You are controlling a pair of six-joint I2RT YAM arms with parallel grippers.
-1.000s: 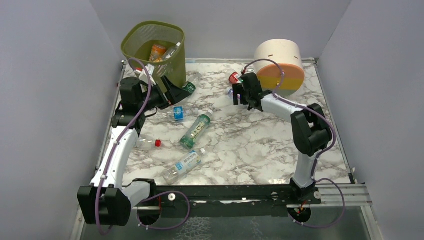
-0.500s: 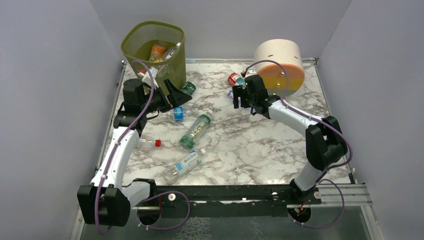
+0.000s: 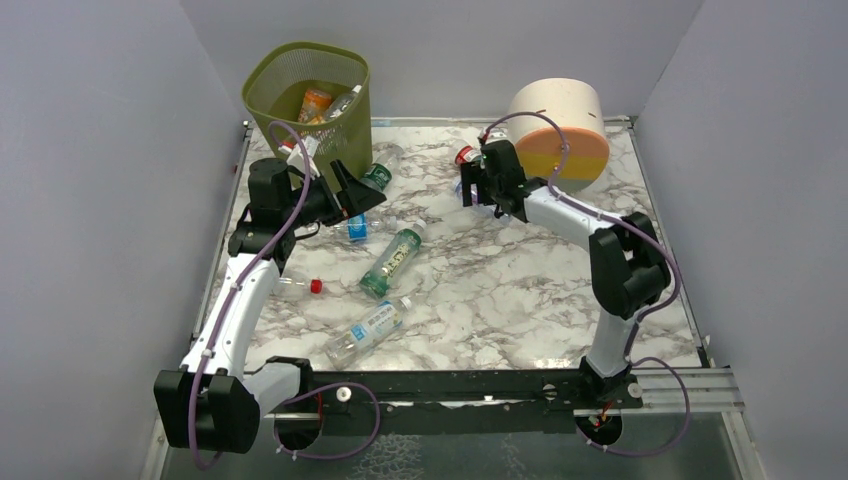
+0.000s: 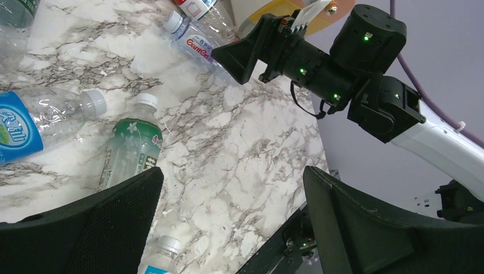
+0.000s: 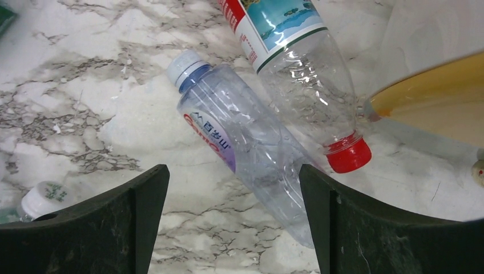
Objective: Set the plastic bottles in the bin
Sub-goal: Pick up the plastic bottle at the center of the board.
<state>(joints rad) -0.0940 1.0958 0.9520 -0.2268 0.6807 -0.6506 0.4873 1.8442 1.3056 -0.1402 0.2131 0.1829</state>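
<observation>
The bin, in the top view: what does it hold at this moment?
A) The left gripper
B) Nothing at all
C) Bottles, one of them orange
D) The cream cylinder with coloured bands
C: the top view shows an orange bottle and a clear bottle lying inside the bin, below its rim.

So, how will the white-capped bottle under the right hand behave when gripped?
The white-capped bottle looks empty, so probably light. Its thin clear wall may buckle when squeezed. Lying sideways on the smooth marble table, it could roll.
</observation>
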